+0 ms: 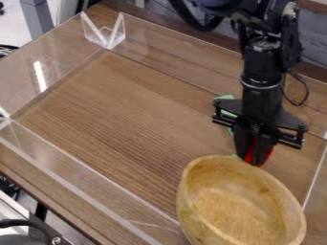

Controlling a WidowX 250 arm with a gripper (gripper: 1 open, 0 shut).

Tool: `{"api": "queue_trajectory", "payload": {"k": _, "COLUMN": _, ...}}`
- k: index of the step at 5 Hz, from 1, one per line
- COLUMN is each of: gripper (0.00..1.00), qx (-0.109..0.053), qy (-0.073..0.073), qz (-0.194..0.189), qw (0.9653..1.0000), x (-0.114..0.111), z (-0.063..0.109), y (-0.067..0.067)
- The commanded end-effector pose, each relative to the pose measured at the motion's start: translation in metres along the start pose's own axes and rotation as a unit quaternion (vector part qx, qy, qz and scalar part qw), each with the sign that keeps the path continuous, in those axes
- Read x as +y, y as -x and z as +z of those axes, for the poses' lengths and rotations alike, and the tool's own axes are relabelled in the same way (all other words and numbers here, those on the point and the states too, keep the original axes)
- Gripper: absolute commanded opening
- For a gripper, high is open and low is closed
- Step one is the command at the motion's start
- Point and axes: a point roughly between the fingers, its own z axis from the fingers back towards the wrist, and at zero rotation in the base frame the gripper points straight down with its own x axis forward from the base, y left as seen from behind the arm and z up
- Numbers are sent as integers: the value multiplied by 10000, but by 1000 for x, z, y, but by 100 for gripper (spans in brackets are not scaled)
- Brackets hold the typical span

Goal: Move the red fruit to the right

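Note:
The red fruit (263, 151) shows as a small bright-red shape between the black fingers of my gripper (258, 153), just behind the wooden bowl's far rim. The gripper hangs straight down from the black arm (263, 57) at the right side of the table and is shut on the fruit. Whether the fruit touches the tabletop I cannot tell. Its leafy stem is partly hidden by the fingers.
A wooden bowl (239, 201) stands at the front right, directly in front of the gripper. The fruit's green leafy top shows behind the gripper. Clear acrylic walls (52, 72) ring the wooden tabletop (128, 115), with a low wall at the right edge.

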Motion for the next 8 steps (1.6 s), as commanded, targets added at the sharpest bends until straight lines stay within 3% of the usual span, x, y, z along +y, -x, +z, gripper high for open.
{"api": "queue_trajectory", "payload": {"k": 1, "gripper": 0, "qx": -263, "qy": 52, "qz": -84, "qw": 9996, "x": -6, "z": 18, "y": 1}}
{"api": "queue_trajectory", "payload": {"k": 8, "gripper": 0, "qx": -444, "qy": 71, "qz": 127, "qw": 9989, "x": -5, "z": 35, "y": 3}}
